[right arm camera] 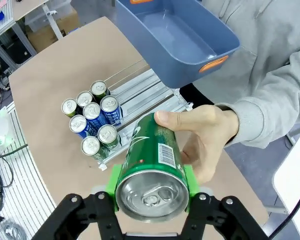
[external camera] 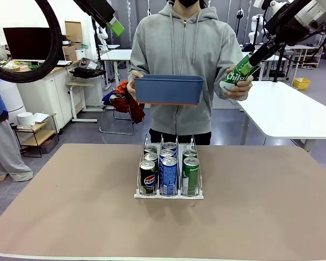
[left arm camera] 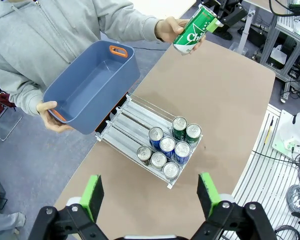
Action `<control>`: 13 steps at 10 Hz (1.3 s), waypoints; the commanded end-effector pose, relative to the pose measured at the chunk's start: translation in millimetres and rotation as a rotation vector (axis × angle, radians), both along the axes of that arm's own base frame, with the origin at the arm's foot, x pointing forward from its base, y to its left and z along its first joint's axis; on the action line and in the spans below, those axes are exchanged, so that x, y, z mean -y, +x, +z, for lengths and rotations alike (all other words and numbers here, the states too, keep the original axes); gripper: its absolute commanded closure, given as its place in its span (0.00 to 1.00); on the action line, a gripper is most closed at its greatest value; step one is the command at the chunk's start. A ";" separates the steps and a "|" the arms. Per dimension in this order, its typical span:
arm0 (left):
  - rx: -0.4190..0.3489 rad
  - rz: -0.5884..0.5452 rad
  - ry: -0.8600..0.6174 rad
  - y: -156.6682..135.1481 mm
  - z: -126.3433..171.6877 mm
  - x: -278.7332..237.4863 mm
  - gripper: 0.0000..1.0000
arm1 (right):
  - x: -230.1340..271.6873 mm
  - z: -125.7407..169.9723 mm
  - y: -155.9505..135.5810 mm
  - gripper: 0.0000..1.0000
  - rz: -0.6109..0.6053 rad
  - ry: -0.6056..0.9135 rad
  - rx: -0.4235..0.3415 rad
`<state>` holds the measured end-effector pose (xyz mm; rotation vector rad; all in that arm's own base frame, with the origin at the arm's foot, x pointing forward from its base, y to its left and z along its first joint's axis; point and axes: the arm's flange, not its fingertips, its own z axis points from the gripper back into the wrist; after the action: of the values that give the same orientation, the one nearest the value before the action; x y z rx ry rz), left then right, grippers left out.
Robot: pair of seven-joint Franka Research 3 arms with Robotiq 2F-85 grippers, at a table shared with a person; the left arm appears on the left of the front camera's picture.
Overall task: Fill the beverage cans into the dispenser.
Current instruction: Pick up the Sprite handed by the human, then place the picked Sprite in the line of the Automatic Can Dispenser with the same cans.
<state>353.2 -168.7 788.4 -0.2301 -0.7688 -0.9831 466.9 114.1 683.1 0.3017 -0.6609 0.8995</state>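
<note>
Your right gripper (right arm camera: 150, 187) is closing its green pads on a green can (external camera: 240, 72), near the can's top end, high above the table's far right side. The person's hand (external camera: 238, 87) is holding the same can lower down, so both are gripping it together. The can is tilting, with its silver top toward your wrist.

Your left gripper (left arm camera: 149, 196) is hanging above the table (external camera: 261, 206) with its jaws standing wide apart and nothing between them.

The dispenser (external camera: 168, 193) is standing in the middle of the table. Eight cans are sitting in it: three black ones in the left lane, three blue ones in the middle lane, two green ones in the right lane. All are crowding toward the front lip.

The person's other hand (left arm camera: 54, 117) is holding a blue bin (external camera: 169, 89) above the dispenser's back end, and inside you are seeing nothing.
</note>
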 end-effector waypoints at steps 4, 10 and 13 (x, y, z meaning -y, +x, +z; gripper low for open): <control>-0.007 -0.007 -0.010 0.0 -1.8 -2.8 0.00 | -2.4 -4.3 -4.0 1.00 -0.001 0.062 0.018; -0.007 -0.007 -0.010 0.0 -1.8 -2.8 0.00 | -0.6 2.0 -1.1 1.00 -0.005 0.032 0.007; -0.007 -0.007 -0.010 0.0 -1.8 -2.8 0.00 | -0.6 2.0 -1.1 1.00 -0.005 0.032 0.007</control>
<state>353.2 -168.7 788.4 -0.2301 -0.7688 -0.9830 465.9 113.5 684.8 0.3246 -0.6814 0.8834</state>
